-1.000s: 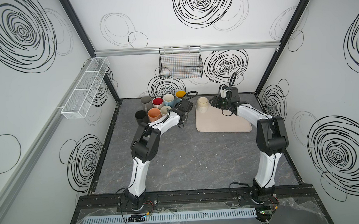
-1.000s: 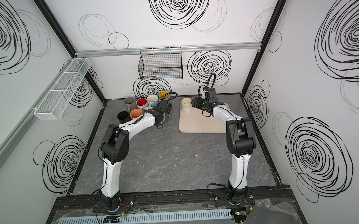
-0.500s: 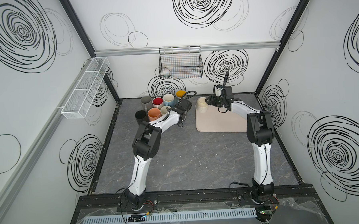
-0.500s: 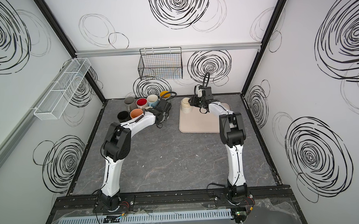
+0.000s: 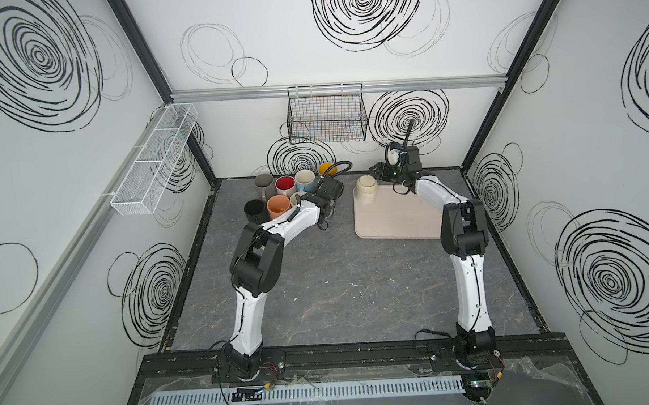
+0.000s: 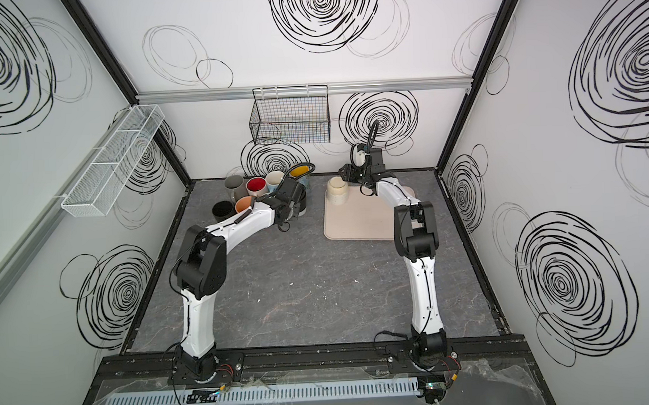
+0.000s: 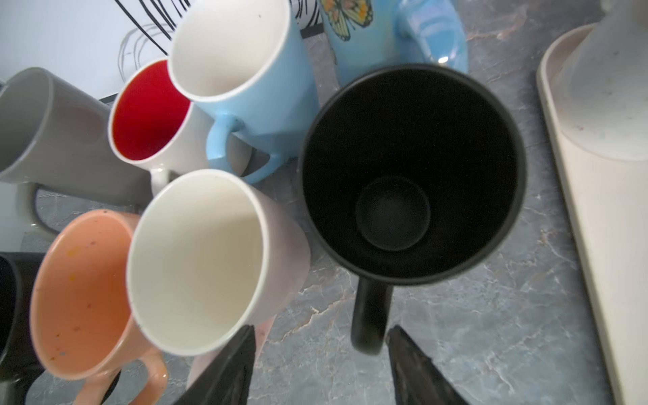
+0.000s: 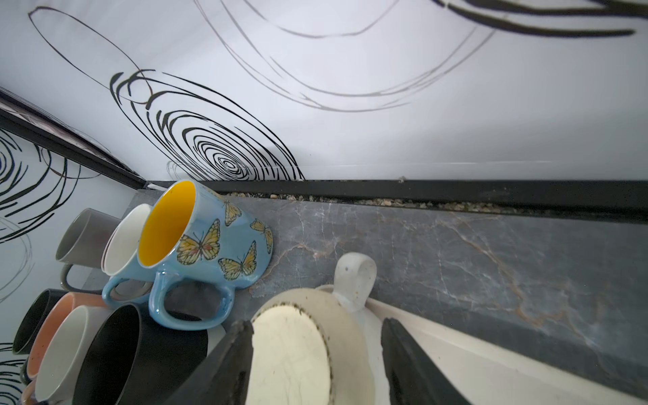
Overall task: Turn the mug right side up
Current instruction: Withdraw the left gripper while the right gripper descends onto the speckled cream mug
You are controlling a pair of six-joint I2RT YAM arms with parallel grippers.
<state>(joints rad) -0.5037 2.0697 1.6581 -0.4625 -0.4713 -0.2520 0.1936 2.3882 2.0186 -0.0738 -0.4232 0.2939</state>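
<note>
Nearest you, both arms stand on the front rail and reach out over the grey table. Farther in on the left, your left gripper hangs over the black mug, which stands upright. Its jaws are apart, and the mug's handle points into the gap between them with neither finger clearly touching it. Just beside the black mug is a cluster of upright mugs: the white mug, peach mug, blue mug, red mug and grey mug, with the butterfly mug at the back of the group. On the right lies the tray. The cream mug sits upside down in its far left corner, base up, handle toward the back wall. Your right gripper is at that mug with jaws wide, one finger on each side of it in the wrist view; you cannot tell whether they touch it. Behind, a wire basket hangs on the back wall.
</note>
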